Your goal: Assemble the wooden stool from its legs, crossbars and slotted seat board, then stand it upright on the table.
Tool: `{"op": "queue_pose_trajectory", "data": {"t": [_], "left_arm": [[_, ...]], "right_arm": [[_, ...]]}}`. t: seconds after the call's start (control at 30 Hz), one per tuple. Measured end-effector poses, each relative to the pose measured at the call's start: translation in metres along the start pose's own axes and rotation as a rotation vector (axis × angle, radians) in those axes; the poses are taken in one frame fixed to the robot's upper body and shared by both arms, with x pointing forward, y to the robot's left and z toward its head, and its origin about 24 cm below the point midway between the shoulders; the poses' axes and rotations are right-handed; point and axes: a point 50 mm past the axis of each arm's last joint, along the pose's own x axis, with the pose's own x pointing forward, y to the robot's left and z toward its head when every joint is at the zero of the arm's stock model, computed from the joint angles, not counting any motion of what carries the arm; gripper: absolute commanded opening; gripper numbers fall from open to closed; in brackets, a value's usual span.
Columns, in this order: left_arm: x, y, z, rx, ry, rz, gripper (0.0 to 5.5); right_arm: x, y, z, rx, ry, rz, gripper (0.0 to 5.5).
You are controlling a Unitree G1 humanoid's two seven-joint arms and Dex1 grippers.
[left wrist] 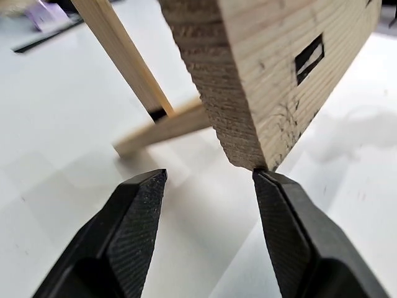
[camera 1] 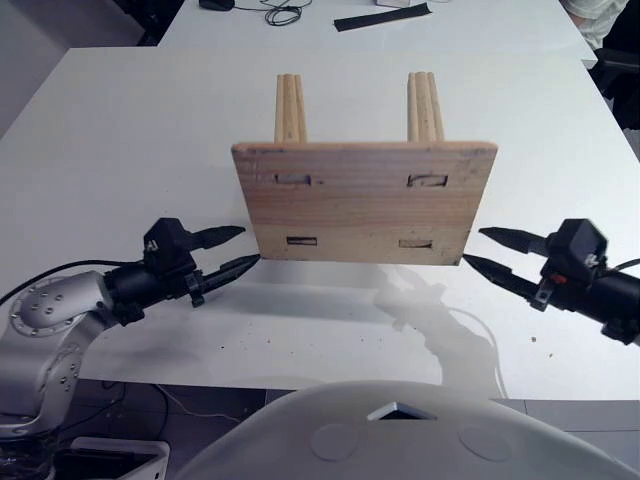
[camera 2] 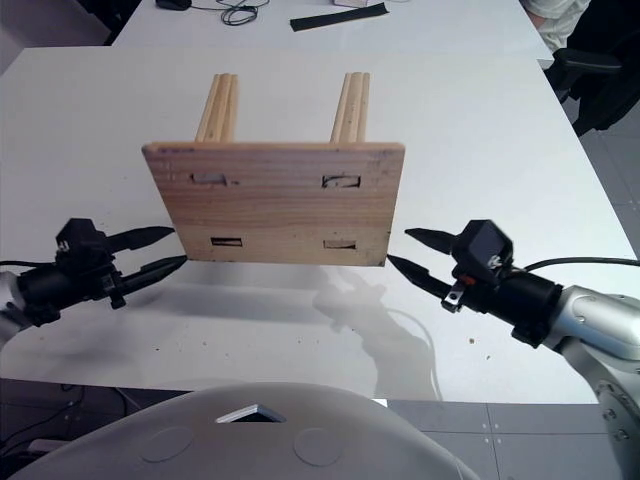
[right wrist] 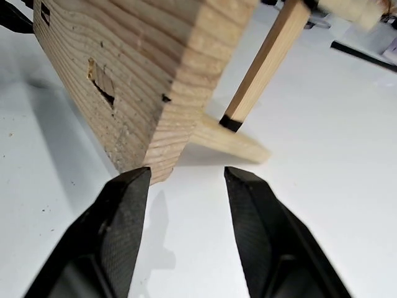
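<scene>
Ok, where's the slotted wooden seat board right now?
In the head views the slotted wooden seat board is held tilted up off the table, between the left gripper and right gripper, legs pointing away.

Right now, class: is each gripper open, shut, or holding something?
Left gripper: part open, helping hold up the stool, fingers at the seat board's lower corner.
Right gripper: part open, helping hold up the stool, at the opposite lower corner.

The stool (camera 1: 365,200) is held tipped up over the table (camera 1: 120,130), legs (camera 1: 290,108) pointing away, between the left gripper (camera 1: 250,244) and right gripper (camera 1: 472,245).
</scene>
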Motion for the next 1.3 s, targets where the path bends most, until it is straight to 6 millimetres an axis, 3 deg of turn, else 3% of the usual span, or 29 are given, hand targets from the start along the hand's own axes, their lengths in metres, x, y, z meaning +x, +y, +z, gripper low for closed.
{"op": "queue_pose_trajectory", "data": {"t": [0.33,0.63,0.77,0.87,1.07,1.2,1.3], "left_arm": [[-0.004,0.008,0.039,-0.100,-0.170,0.066,2.59],[-0.002,0.008,0.077,-0.131,-0.297,-0.002,2.59],[-0.001,0.010,0.073,-0.116,-0.256,0.003,2.59],[-0.001,0.009,0.059,-0.096,-0.177,-0.008,2.59],[-0.004,0.011,0.054,0.008,-0.157,-0.016,2.59],[-0.009,0.026,0.047,-0.022,-0.152,-0.019,2.59],[-0.016,0.042,0.047,-0.057,-0.187,0.011,2.59]], "right_arm": [[-0.012,-0.014,0.036,0.057,-0.157,-0.053,2.22],[-0.016,-0.034,0.062,0.055,-0.248,-0.173,2.22],[-0.011,-0.033,0.058,0.051,-0.223,-0.178,2.22],[-0.006,-0.028,0.048,0.049,-0.159,-0.160,2.22],[-0.006,-0.025,0.049,-0.005,-0.149,-0.133,2.22],[-0.004,-0.021,0.048,0.011,-0.175,-0.049,2.22],[-0.001,-0.021,0.036,0.124,-0.222,0.013,2.22]]}}
